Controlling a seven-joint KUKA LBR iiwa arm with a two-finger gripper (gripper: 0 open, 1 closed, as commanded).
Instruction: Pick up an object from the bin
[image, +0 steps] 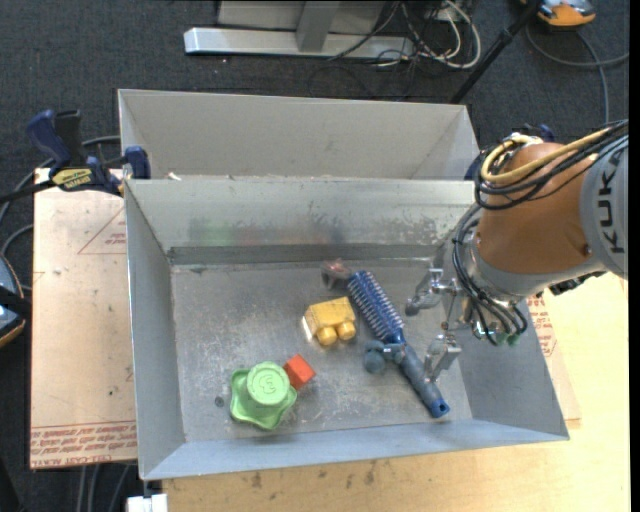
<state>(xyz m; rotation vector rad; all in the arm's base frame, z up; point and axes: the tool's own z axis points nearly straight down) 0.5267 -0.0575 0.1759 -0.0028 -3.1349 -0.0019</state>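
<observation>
Blue brush (385, 325) looks like your best bet here. It lies slantwise on the bin (230, 300) floor, with the bristle head toward the far wall and the handle toward the near one. Your gripper (437, 322) hangs just right of the brush, fingers (428, 292) spread wide with nothing between them. The lower one is at the handle, touching or not, can't tell. My guess is it's parked there because that slim handle is the nearest easy grab. Just left of the brush sits a yellow toy (330, 322), and a small pink bit (333, 268) lies by the bristle end. Further left are an orange block (299, 373) and a green round knob (263, 395).
</observation>
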